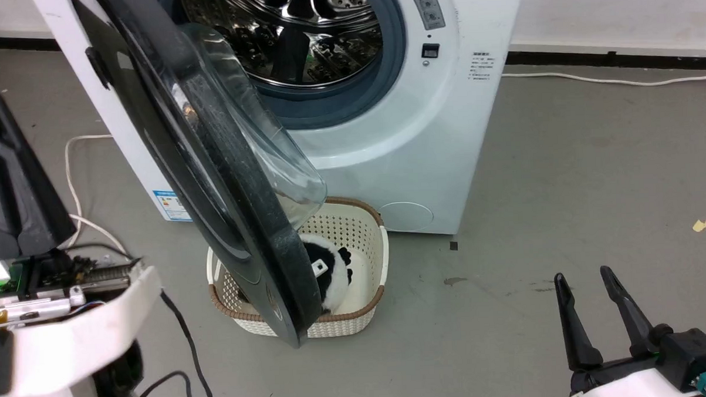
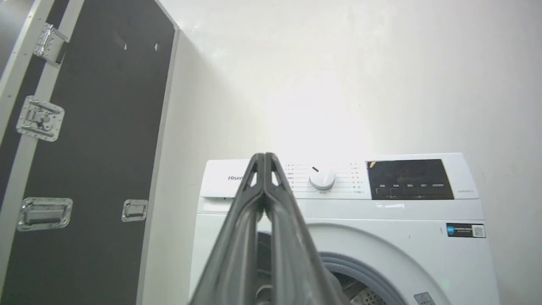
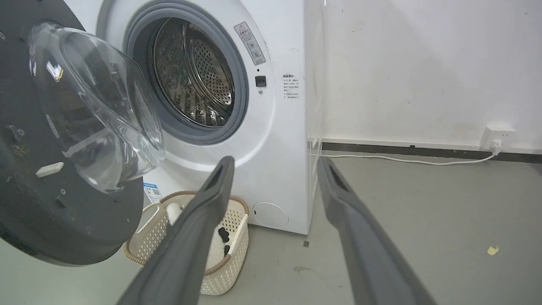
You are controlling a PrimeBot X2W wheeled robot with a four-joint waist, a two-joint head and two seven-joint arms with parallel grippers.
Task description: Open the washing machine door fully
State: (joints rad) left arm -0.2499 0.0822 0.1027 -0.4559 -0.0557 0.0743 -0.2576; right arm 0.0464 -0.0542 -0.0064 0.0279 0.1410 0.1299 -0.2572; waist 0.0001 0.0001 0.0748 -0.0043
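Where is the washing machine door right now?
Head view, left of centre: the washing machine door stands swung open, its lower edge overlapping the basket in front of the washing machine.

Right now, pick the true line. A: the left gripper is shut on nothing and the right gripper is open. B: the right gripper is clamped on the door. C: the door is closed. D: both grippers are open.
A: the left gripper has its fingers pressed together with nothing between them, the right gripper is spread and touches nothing, and the washing machine door stands swung open.
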